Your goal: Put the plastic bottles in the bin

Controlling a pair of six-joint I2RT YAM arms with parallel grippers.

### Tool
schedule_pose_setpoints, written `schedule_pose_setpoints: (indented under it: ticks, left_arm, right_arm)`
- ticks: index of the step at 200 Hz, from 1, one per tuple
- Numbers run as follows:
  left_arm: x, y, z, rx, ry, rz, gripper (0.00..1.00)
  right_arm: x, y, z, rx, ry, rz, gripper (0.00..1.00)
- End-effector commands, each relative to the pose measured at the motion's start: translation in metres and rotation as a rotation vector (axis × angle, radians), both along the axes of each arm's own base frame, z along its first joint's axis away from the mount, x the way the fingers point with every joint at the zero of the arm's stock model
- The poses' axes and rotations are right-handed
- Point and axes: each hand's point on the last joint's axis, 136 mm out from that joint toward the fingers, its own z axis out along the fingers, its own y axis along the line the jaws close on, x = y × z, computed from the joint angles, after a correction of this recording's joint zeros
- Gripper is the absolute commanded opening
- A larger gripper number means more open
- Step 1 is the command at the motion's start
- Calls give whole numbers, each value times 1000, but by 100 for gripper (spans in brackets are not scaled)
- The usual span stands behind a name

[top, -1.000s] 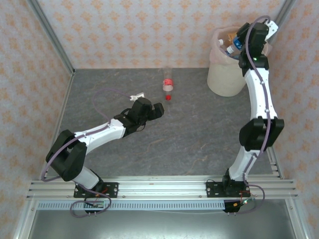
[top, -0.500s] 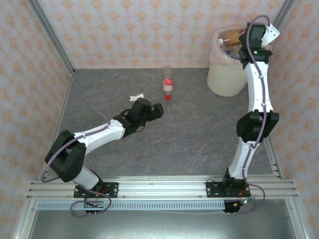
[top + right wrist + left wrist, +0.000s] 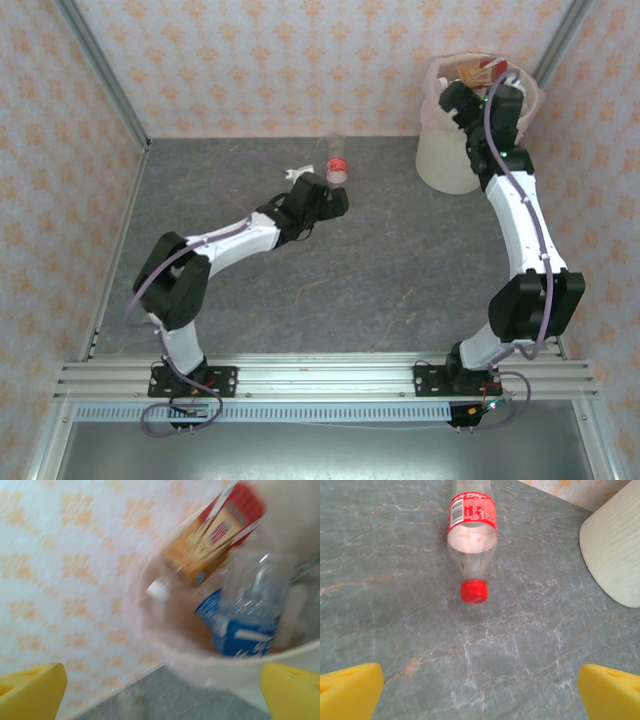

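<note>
my left gripper [image 3: 480, 692] stands wide, its yellow foam pads [image 3: 350, 690] apart over the veined grey stone-look table [image 3: 395, 630]. ahead lies a clear cylindrical plastic bottle [image 3: 471, 525], red label, round red cap [image 3: 473, 590] toward me. my right gripper [image 3: 160, 690] gapes empty by the rim of the round cream bin [image 3: 450, 160], clear bottles [image 3: 245, 620] inside.

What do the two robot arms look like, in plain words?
The left arm and right arm are smooth white tubes linked by chunky black joints, each trailed by a thin purplish cable. A small green light glows on the right arm. The left end effector and right end effector each have two blunt yellow fingers.
</note>
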Motion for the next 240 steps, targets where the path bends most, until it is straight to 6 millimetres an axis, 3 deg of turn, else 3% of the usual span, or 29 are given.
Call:
schedule_pose_setpoints:
  ticks: [1, 37, 71, 74, 95, 141, 160, 205, 228, 240]
  left_arm:
    - [18, 8, -22, 122, 46, 38, 100]
    - [50, 1, -49, 194, 98, 80, 95]
    - [74, -5, -69, 221, 132, 90, 91]
    - [77, -6, -71, 217, 137, 88, 90]
    - [88, -13, -85, 198, 168, 68, 85]
    - [98, -30, -109, 190, 200, -4, 79]
    - [104, -33, -117, 189, 207, -18, 70]
    - [102, -36, -107, 188, 193, -62, 45]
    - [89, -34, -93, 171, 151, -99, 30]
    - [80, -34, -76, 126, 94, -124, 23]
  right_arm:
    - [-19, 28, 29, 52, -131, 119, 99]
    - [-57, 43, 6, 177, -127, 173, 99]
    - [-88, 46, -21, 177, -67, 186, 99]
    - [-95, 45, -16, 173, -80, 188, 99]
    - [-113, 44, -28, 134, -37, 189, 99]
    - [-133, 28, -37, 45, -6, 124, 99]
    - [-136, 31, -35, 62, -5, 139, 99]
    - [-142, 31, -48, 65, 29, 141, 99]
    - [-142, 31, -60, 75, 52, 137, 99]
    - [-141, 35, -66, 92, 67, 153, 99]
